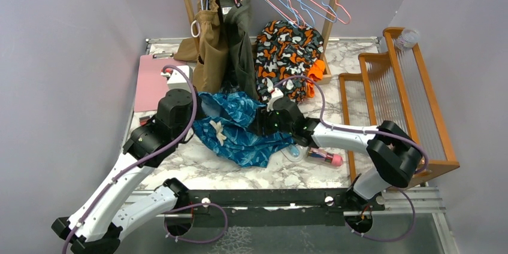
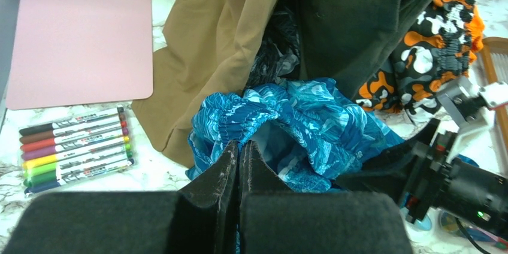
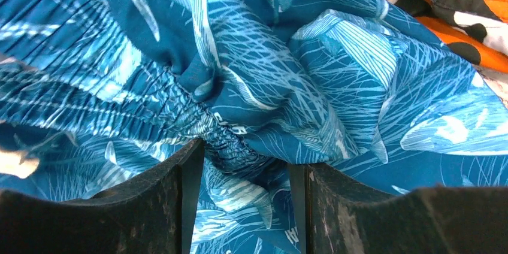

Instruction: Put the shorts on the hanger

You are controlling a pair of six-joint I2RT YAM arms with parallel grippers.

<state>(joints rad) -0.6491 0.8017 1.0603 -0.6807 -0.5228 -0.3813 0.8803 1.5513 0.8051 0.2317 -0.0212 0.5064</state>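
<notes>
**A:** So, what do the arms have hold of?

**B:** The left gripper (image 2: 239, 153) is clenched on the edge of the gathered waistband, its fingers all but meeting with cloth nipped at the tips. The right gripper (image 3: 245, 173) has its jaws still half open, just closing around a thick wad of the same waistband, and cloth fills the gap.

**A:** And where's the clothing?

**B:** The shorts (image 1: 242, 129) lie crumpled on the table just in front of the tan garment (image 1: 211, 56), pressed up against its lower folds, with the cream bow facing up. The hanger (image 1: 302, 5) hangs above and to the right of the tan garment, well apart from both grippers.

**A:** How should this step go?

**B:** I'd call it the spreading step. Once the right jaws have closed, draw the two grips apart evenly until the waistband runs taut, and lift it clear of the tan garment so its hem isn't dragged along. The right grip looks set to be bulky and may take in several layers, which could leave the shorts bunched on the wire.
</notes>
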